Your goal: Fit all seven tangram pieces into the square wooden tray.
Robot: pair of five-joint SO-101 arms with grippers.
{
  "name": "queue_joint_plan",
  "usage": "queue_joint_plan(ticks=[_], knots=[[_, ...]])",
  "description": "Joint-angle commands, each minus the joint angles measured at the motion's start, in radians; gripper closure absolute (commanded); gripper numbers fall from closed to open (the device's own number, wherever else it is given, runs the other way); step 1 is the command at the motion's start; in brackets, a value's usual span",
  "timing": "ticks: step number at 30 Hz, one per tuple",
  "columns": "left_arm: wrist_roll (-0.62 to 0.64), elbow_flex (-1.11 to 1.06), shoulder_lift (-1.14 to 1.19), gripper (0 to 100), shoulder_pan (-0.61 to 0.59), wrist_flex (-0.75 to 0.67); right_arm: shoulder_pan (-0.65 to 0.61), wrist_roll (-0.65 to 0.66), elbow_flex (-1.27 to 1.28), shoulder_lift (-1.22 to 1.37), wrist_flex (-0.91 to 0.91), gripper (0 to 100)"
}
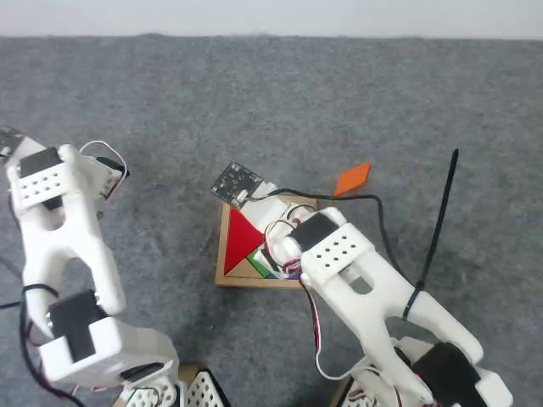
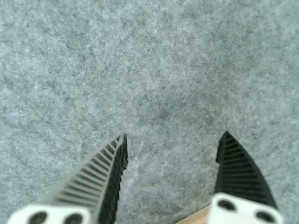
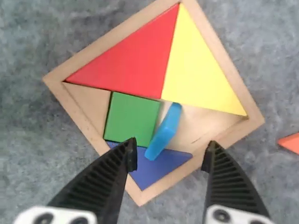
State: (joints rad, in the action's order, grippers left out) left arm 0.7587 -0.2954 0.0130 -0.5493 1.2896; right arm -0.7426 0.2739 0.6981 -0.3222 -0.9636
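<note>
The square wooden tray (image 3: 58, 91) holds a large red triangle (image 3: 131, 58), a large yellow triangle (image 3: 196, 74), a green square (image 3: 131, 117) and a dark blue triangle (image 3: 159, 165). A light blue piece (image 3: 163, 131) stands on edge, tilted, between the green square and the bare floor of the tray. My right gripper (image 3: 170, 149) hangs open just above that piece, nothing between its fingers. In the high view the right arm (image 1: 339, 254) covers most of the tray (image 1: 222, 270). An orange piece (image 1: 352, 179) lies on the carpet beyond the tray. My left gripper (image 2: 173, 142) is open over bare carpet.
Grey carpet covers the whole table. A small black board (image 1: 236, 182) on the right arm hangs above the tray's far corner. A black cable and a cable tie (image 1: 441, 212) run along the right arm. The left arm (image 1: 59, 237) stands at the far left, well away from the tray.
</note>
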Motion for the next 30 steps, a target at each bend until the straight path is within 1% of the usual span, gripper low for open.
queue_joint_plan(ticks=[1,4,7,14,18,20,23,27,30], knots=[[0.008,0.004,-0.006,71,0.009,-0.014,-0.004,0.008,-0.003,0.022,0.041,82.0],[0.008,0.002,-0.006,71,0.009,-0.012,-0.002,0.008,-0.008,0.077,0.061,84.3],[0.008,0.002,-0.006,71,0.009,-0.011,-0.002,0.008,-0.029,0.131,0.073,84.3],[0.008,0.002,-0.006,71,0.009,-0.011,0.074,0.008,-0.089,0.200,0.068,84.5],[0.008,0.002,-0.006,71,0.009,-0.011,0.084,0.009,-0.094,0.214,0.076,84.7],[0.008,0.002,-0.006,71,0.009,-0.011,0.081,0.015,-0.094,0.216,0.082,88.8],[0.008,0.002,-0.006,71,0.009,-0.012,0.082,0.017,-0.092,0.217,0.116,98.6],[0.008,0.002,-0.006,71,0.009,-0.012,0.087,0.020,-0.092,0.216,0.124,98.3],[0.008,0.002,-0.006,71,0.009,-0.012,0.110,0.068,-0.092,0.208,0.120,99.2]])
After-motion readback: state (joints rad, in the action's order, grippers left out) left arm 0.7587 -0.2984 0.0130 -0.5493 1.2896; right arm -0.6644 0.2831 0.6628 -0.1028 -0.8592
